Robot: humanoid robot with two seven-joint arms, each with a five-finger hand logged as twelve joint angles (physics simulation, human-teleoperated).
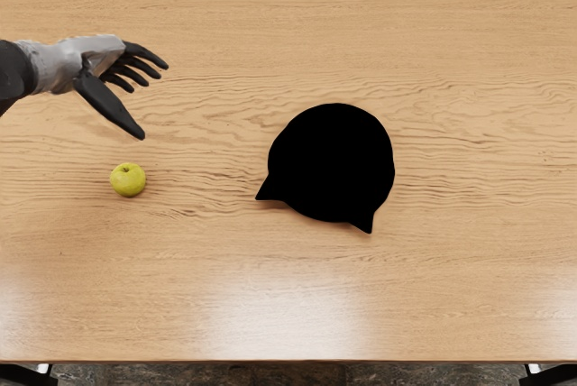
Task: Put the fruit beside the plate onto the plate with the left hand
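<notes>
Green apple [128, 179], round with no long axis, resting on the table [288, 314] well left of the black plate [332, 162]; left hand [106, 70] hovers just beyond it, fingers spread, holding nothing.

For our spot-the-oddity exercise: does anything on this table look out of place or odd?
Only the plate: it is flat pure black, without visible rim or shading, with two pointed tips on its lower edge. The apple lies apart to its left. Nothing is spilled.
</notes>
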